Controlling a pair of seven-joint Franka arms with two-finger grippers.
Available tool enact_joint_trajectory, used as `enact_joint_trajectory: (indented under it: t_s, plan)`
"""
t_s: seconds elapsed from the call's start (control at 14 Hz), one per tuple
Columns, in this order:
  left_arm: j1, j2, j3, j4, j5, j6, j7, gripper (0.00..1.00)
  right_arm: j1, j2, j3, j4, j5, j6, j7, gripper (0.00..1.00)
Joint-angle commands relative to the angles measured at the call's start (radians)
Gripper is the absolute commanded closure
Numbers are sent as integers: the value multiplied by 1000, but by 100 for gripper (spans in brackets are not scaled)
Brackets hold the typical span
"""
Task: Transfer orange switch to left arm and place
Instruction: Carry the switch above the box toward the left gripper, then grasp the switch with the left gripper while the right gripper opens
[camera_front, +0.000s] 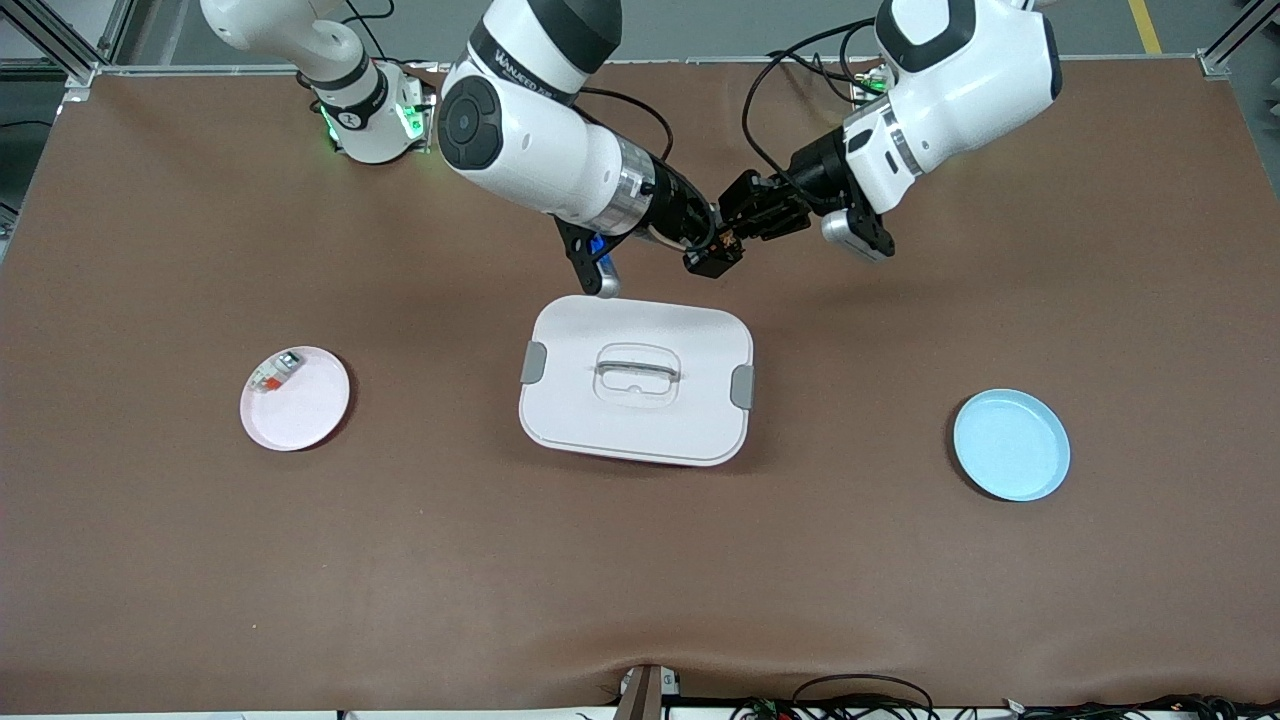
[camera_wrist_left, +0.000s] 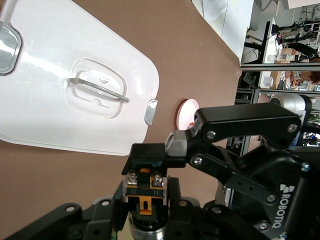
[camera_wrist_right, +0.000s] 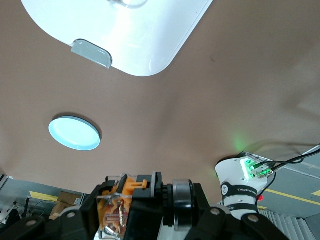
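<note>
Nearest your front camera on the brown counter (camera_front: 640, 580) you have the round pale-blue plastic plate (camera_front: 1011, 445) toward the left arm's end and the round pale-pink plate (camera_front: 295, 398) toward the right arm's end; a small whitish-grey part with a red-orange bit (camera_front: 276, 372) lies in the pink plate. Between the two plates sits the large white rounded-rectangular plastic box (camera_front: 637, 380), lid on, with a recessed handle in the lid and a grey latch on each short side.

Farther from the camera than the box, up in the air over bare counter just past the box's edge, you see the two grippers meeting. The tiny black blocky orange switch (camera_front: 716, 256) hangs between them. In the left wrist view the switch (camera_wrist_left: 146, 180) shows a flat black cap, two silver screw terminals below it and an orange tab down its middle; in the right wrist view it (camera_wrist_right: 120, 205) shows an orange frame with translucent and coppery parts.

The right gripper (camera_front: 700, 245) is pinching the switch, and the left gripper (camera_front: 735, 232) is pressed onto the same switch from the other arm's direction.
</note>
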Motion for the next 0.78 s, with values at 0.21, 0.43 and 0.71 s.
enact_joint_trajectory:
  t_s: [0.21, 0.43, 0.71]
  plan:
    - [11, 19, -13, 34, -7, 15, 10, 100, 6, 14, -3, 31, 15, -6, 12, 43]
    - [14, 18, -10, 34, -5, 13, 8, 100, 6, 13, -3, 31, 15, -5, 12, 0]
    - [36, 18, -7, 45, 2, 13, 8, 100, 3, 11, -3, 33, 15, -6, 12, 0]
